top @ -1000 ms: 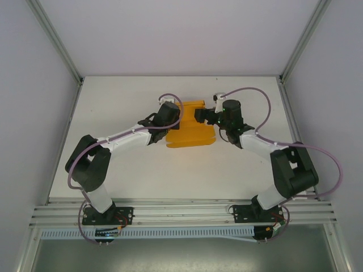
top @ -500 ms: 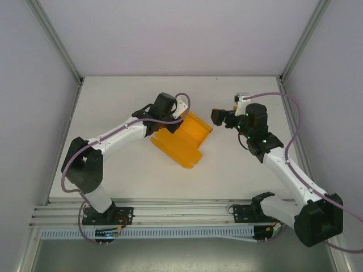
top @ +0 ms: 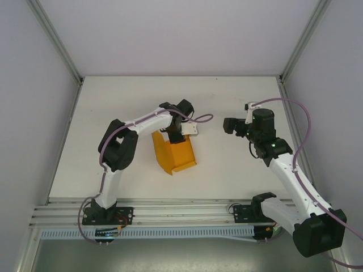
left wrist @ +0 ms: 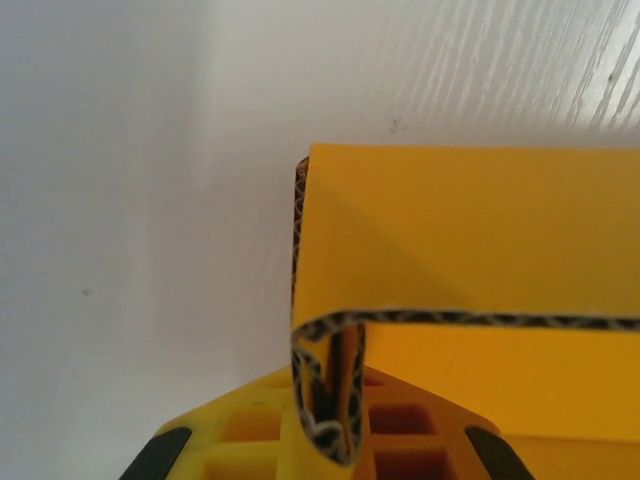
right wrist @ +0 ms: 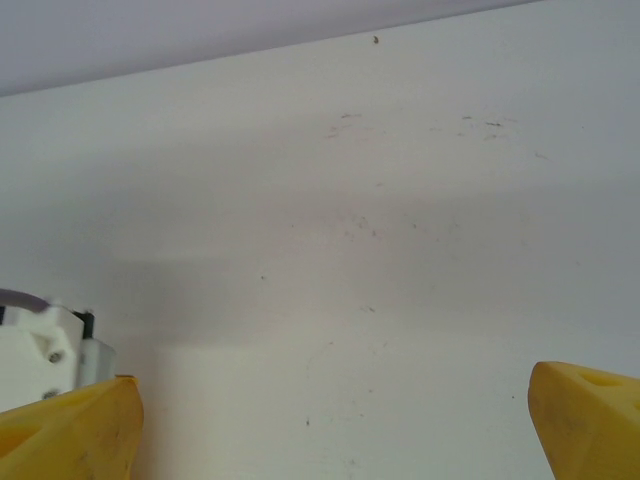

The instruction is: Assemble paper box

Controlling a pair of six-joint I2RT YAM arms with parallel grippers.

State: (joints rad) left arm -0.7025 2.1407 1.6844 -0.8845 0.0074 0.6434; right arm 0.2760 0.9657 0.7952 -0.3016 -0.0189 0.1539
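Pinching a doubled-over card edge of the paper box (left wrist: pixel 480 240) between its pads, the left gripper (top: pixel 180 133) is closed on the box's far end. The box (top: pixel 174 154) sits partly folded on the white table (top: pixel 113 113), around the middle, extending from that gripper toward the near side. Right gripper (top: pixel 229 126) has its fingers (right wrist: pixel 70 430) spread wide with nothing between them, and it hovers well apart to the right of the box.
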